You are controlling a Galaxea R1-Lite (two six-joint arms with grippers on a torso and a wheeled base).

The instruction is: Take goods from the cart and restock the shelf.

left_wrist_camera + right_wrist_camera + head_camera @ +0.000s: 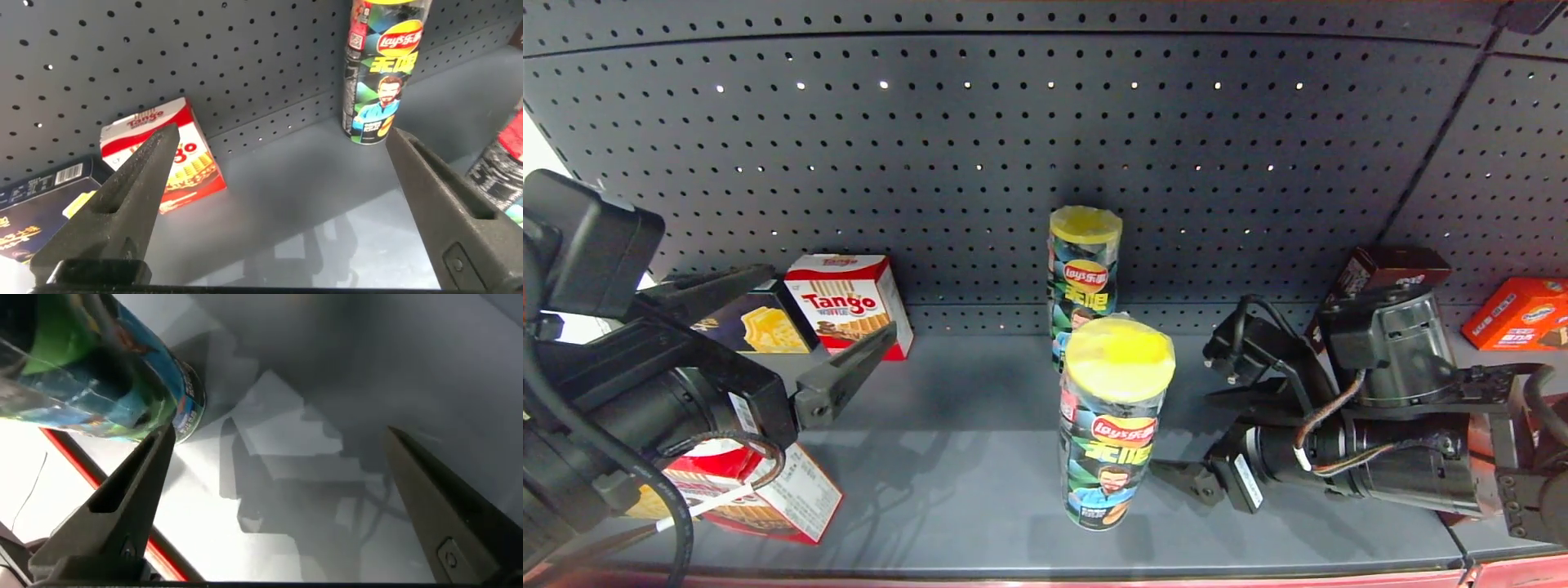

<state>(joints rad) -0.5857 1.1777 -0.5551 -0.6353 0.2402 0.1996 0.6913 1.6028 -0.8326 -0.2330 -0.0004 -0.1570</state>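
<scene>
Fingers point(122, 506) of the right gripper point(1188, 437) stand spread and empty just beside the front chip can point(1112, 425) on the shelf point(947, 457); a careless withdrawal could topple it. Left gripper point(832, 300), well apart, gapes too.

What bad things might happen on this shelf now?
1. The right gripper is open and close beside the front can. That can is tall and narrow, so a sideways nudge might tip it.
2. The rear can stands right behind it, so if one falls it could knock over the other.
3. The box below the left gripper lies near the shelf's front edge and might get pushed off.
</scene>
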